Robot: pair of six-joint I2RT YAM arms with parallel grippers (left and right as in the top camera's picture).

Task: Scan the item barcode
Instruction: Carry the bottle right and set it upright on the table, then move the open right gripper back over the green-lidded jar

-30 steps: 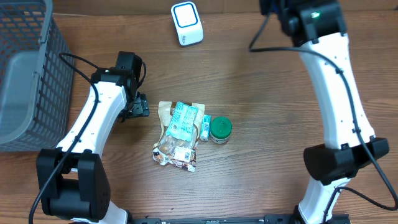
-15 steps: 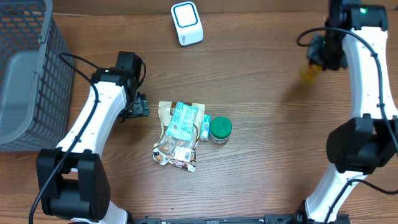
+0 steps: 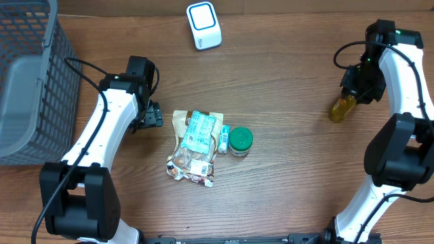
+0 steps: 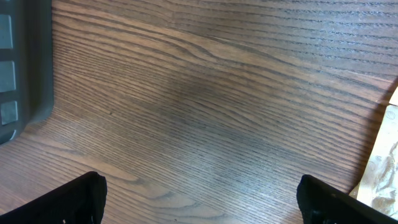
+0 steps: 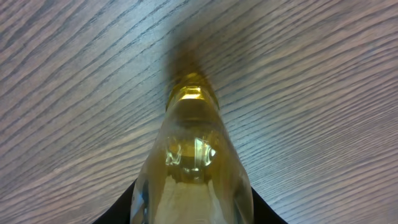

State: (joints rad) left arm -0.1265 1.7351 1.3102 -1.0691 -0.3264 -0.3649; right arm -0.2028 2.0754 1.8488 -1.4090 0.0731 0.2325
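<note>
Two robot arms are working at a wooden table [image 3: 291, 176]. The right gripper [image 3: 353, 93] is holding a yellow bottle [image 3: 340, 108] near the table's right edge, with its jaws clamped on the bottle's upper end. The left gripper [image 3: 150, 116] is hanging over bare wood left of centre, with its jaws spread wide and nothing between them.

A white and blue scanner [image 3: 203, 26] is sitting at the far edge of the table, well apart from the bottle. A snack pouch [image 3: 193, 146] and a green-lidded jar [image 3: 241, 139] are lying between the arms, and a grey basket [image 3: 41, 102] is standing at the left.

The step in hand is probably setting the bottle down on the table. To do it well, the right arm should be opening its grip once the bottle is standing on the table. It should then be moving up and away from the bottle. No label or barcode is showing in any view.

Seen from above, the bottle's long axis is running diagonally, from the gripper at the upper right to the free end at the lower left. In the right wrist view, its lower end is pointing away from the fingers and down toward the wood. Whether the tip is touching the table cannot be told.
</note>
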